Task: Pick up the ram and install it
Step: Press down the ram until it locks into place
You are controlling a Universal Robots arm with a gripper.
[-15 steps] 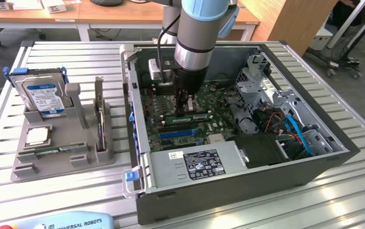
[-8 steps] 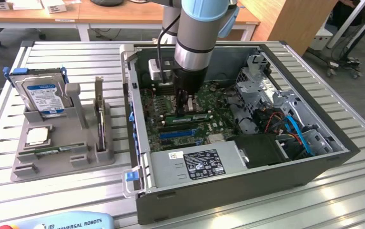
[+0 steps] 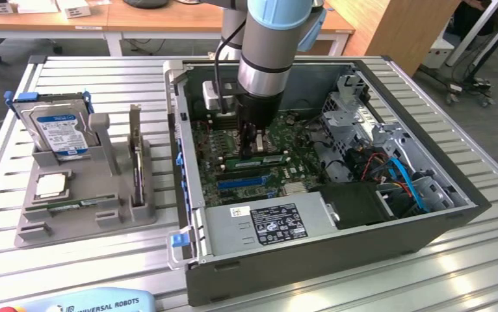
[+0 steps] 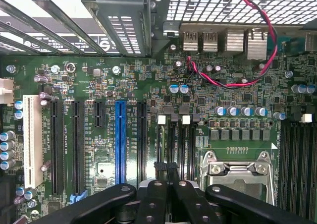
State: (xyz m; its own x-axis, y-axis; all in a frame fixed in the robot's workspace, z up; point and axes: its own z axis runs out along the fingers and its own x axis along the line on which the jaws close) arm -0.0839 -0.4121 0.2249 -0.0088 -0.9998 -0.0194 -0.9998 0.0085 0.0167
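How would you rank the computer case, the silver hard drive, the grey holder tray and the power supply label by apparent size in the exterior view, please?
1. computer case
2. grey holder tray, nearer the exterior view's left
3. silver hard drive
4. power supply label
The last two look close in size, so their order is unsure.

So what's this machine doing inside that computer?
The robot arm has reached down into the open computer case, with its fingers shut just above the motherboard, by the memory slots next to the processor socket. A green ram stick sits on the board under the arm. A grey holder beside the case carries a hard drive.
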